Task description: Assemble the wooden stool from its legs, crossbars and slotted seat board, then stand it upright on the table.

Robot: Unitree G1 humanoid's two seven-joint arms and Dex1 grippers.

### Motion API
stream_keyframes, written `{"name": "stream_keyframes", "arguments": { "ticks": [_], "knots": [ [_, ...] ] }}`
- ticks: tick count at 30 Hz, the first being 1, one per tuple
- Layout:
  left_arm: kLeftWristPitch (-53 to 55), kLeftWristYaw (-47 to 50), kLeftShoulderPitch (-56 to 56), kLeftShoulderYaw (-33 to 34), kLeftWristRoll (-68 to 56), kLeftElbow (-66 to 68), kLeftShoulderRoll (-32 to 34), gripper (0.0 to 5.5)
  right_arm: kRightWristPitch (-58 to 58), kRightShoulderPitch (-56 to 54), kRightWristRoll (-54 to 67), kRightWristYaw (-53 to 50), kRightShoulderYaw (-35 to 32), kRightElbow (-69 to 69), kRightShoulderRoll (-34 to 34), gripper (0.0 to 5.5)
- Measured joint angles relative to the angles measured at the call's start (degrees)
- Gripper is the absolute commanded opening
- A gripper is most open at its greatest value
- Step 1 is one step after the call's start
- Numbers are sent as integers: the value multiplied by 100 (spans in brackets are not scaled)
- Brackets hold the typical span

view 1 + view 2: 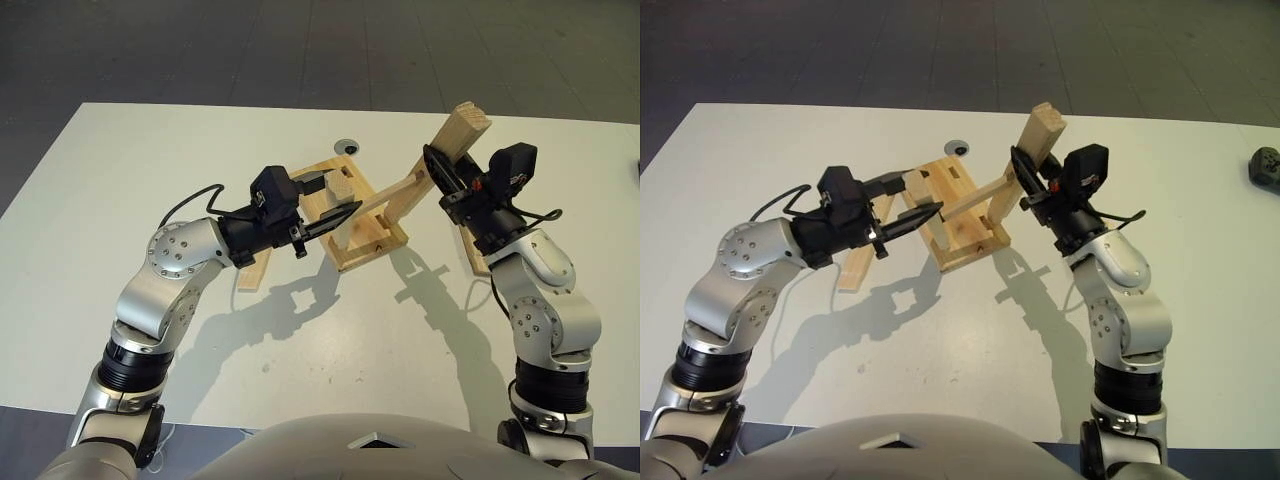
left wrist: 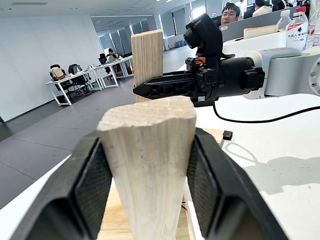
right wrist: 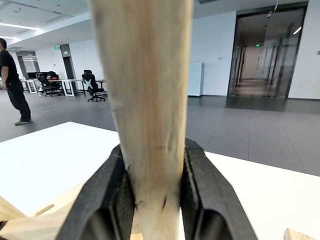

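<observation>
A white table (image 1: pixel 120 180) in an open office is carrying the work, with the slotted seat board (image 1: pixel 375 243) lying flat at frame centre. The left gripper (image 1: pixel 322 200) is clamping a wooden leg (image 2: pixel 147 150) end-on, with the leg standing on the left part of the board. The right gripper (image 1: pixel 440 172), at upper right, is squeezing a second leg (image 1: pixel 462 125) whose long axis is tilting up toward the right. A crossbar (image 1: pixel 385 200) is running from that leg down-left to the other leg, so seating it probably depends on that slant.

The left gripper (image 2: pixel 147 145) clamps a wooden piece (image 2: pixel 150 170) between its fingers (image 2: pixel 92 185).
</observation>
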Motion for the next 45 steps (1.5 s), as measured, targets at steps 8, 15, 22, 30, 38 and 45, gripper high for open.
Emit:
{"name": "stream_keyframes", "arguments": {
  "ticks": [8, 15, 22, 30, 38, 45],
  "knots": [
    [-101, -46, -27, 0, -1, 74, 1, 203, 834, -167, 769, -4, -361, -6, -275, 102],
    [-167, -133, -115, -29, 0, 199, 1, 203, 1590, -397, 1192, -12, -593, 5, -609, 102],
    [-221, -132, -102, -35, 0, 269, 35, 203, 2204, -774, 1099, -174, -347, -28, -1063, 102],
    [-308, -102, -81, -35, -1, 310, 58, 203, 3182, -1078, 1337, -637, -386, -68, -1078, 102],
    [-372, -86, -55, -35, -1, 367, 55, 203, 3548, -1329, 1289, -750, -304, -35, -1111, 103],
    [-376, -69, -57, 20, -49, 451, 57, 203, 3054, -1378, 889, -598, 106, 186, -1210, 106]
  ]
}}
